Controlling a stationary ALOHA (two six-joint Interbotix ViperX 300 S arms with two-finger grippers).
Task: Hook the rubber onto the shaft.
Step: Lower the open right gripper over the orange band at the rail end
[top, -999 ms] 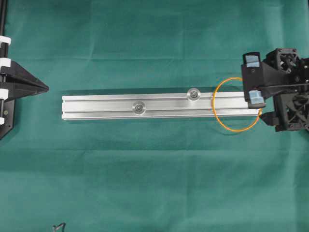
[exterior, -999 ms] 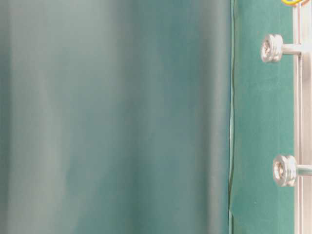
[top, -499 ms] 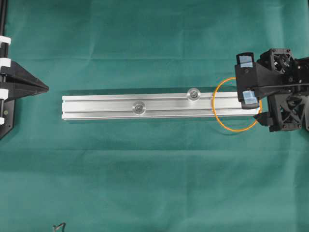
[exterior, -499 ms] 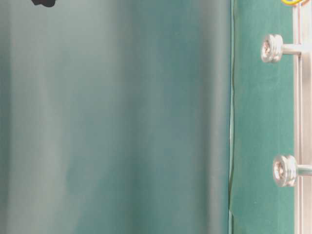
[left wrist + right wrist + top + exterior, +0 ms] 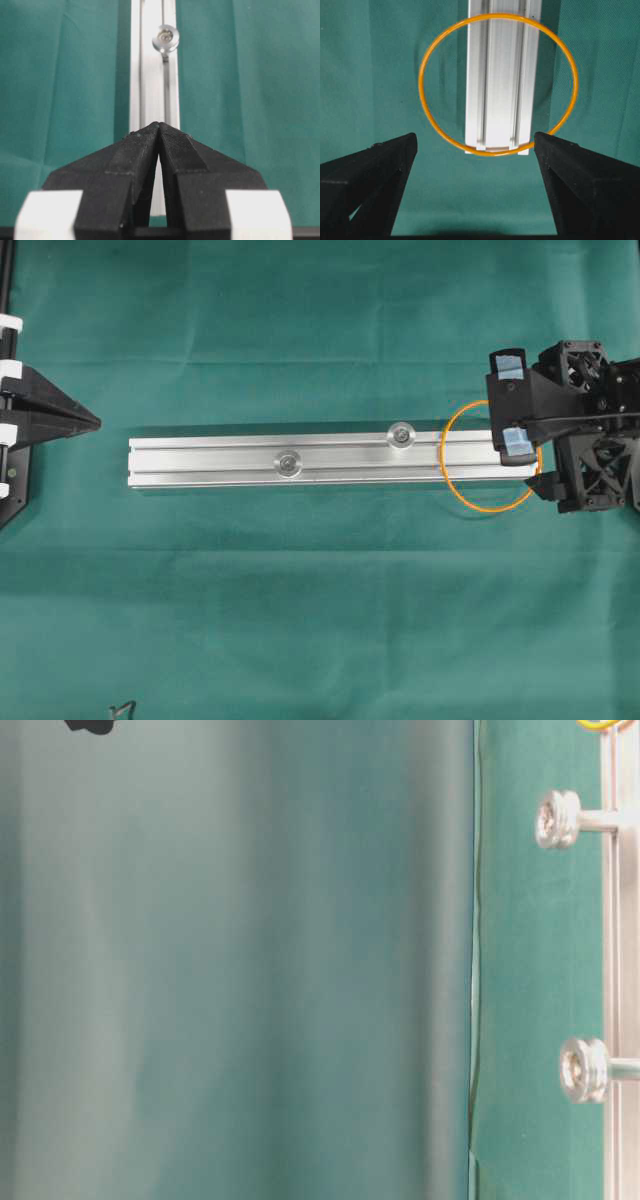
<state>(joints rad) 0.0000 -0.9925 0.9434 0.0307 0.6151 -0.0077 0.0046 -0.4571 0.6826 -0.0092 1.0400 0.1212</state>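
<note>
Rubber, a thin orange loop, lies draped over one end of the silver rail, its near arc crossing just at the rail's tip and its sides hanging off onto the green cloth. Right gripper hovers at that end with fingers spread wide, one either side of the loop, touching nothing. Two metal shafts stand up from the rail; the nearer shaft sits just beyond the loop, the farther shaft toward the middle. Left gripper waits well apart at the rail's other end, fingers pressed together and empty. Judged from here, a good pickup would close on the near arc alone, lift it clear of the rail edge, then stretch it over the nearer shaft's head.
</note>
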